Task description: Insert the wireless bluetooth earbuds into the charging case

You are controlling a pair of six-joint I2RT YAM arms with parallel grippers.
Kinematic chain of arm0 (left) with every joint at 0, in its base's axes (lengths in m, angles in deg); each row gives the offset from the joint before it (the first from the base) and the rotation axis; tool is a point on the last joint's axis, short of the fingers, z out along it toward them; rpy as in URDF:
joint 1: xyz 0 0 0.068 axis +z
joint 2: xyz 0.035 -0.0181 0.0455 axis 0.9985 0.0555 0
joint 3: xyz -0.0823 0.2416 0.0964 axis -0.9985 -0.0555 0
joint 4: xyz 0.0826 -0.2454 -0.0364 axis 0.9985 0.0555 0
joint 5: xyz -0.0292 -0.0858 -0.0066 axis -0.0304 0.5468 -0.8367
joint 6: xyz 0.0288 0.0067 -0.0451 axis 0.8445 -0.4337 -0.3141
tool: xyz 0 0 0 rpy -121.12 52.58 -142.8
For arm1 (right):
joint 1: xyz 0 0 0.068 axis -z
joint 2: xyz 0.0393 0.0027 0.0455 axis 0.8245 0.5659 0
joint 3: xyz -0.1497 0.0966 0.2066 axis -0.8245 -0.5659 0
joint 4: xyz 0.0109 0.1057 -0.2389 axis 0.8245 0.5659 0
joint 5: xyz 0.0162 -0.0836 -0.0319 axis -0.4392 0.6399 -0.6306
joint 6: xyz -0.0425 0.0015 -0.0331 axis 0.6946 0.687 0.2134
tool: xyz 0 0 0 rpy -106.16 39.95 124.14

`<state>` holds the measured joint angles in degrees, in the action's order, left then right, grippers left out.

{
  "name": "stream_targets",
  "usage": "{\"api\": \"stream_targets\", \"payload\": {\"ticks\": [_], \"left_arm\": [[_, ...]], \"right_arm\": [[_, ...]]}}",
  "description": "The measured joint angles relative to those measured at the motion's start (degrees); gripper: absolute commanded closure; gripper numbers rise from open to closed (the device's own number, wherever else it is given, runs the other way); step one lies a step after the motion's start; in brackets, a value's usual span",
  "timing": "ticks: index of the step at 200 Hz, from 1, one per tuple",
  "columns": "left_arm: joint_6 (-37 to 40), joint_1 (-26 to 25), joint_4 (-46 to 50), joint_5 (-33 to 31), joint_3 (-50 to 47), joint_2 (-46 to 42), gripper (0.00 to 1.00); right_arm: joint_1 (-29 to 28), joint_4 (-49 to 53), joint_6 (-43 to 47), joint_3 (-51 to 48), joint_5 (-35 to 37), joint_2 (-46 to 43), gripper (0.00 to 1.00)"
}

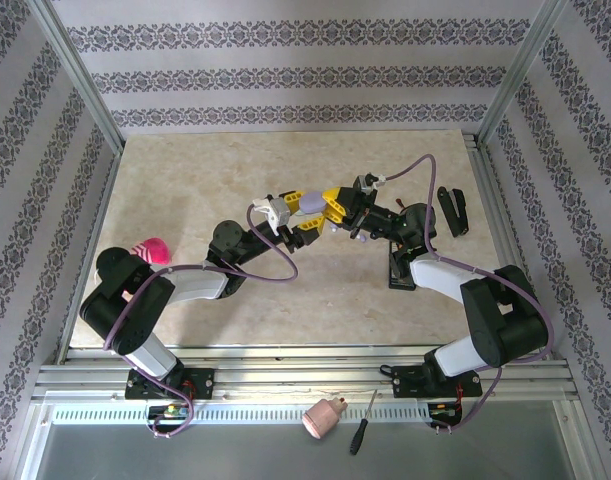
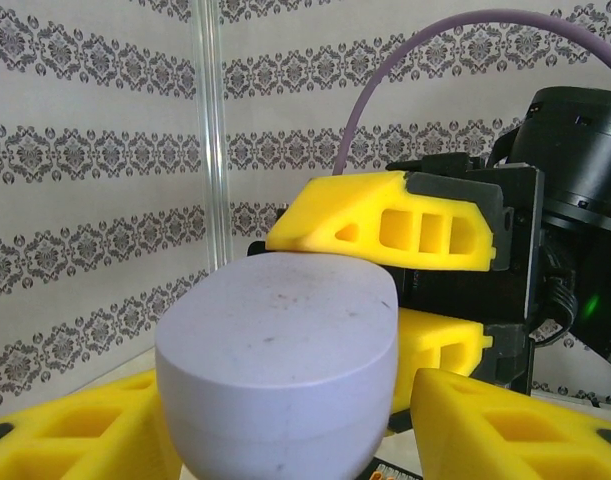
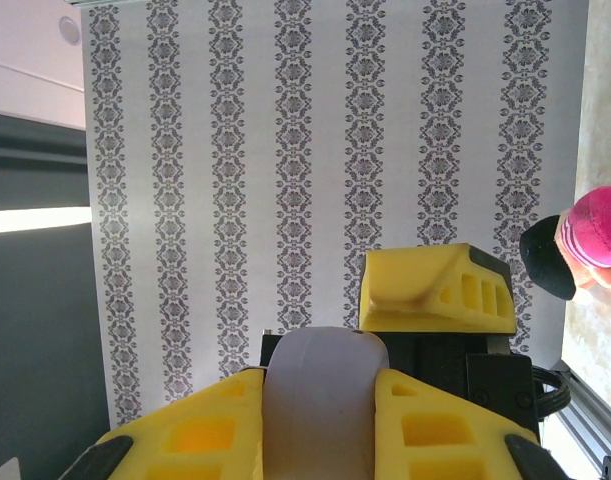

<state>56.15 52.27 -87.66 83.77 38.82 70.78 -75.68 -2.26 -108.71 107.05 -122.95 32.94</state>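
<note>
Screwdriver [image 1: 362, 424] beside, perhaps, a pink chuck [image 1: 324, 416].

Lilac case [image 2: 275, 370] base below frame edge

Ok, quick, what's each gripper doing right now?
Left gripper: around the lilac pebble-shaped plastic case, grip cannot be told.
Right gripper: closed on that same case.

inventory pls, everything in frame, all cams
charging case: 1, lilac, held above mid-table
pink object: 1, pink, table's left side by the left arm
black clip: 1, black, table's right side
black part: 1, black, beneath the right arm
chuck-like part: 1, dusty pink, near ledge
screwdriver: 1, dark, ledge beside it
table: 1, beige marble
left fingers: 2, yellow, around the case
right fingers: 2, yellow, shut on its opposite end
</note>
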Motion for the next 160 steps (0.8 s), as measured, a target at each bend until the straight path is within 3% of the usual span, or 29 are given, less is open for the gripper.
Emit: {"api": "stream_targets", "payload": {"ticks": [71, 123, 160], "left_arm": [[-0.87, 0.0, -0.61, 0.17, 0.11, 0.0, 0.44], [-2.03, 0.0, -1.11, 0.15, 1.49, 0.0, 0.53], [-2.34, 0.0, -1.16, 0.7, 1.49, 0.02, 0.41]], "right_arm": [[0.0, 0.0, 0.0, 0.0, 0.0, 0.0, 0.82], [0.0, -0.26, 0.0, 0.0, 0.0, -0.04, 0.82], [-0.02, -0.31, 0.0, 0.0, -0.02, -0.09, 0.82]]}}
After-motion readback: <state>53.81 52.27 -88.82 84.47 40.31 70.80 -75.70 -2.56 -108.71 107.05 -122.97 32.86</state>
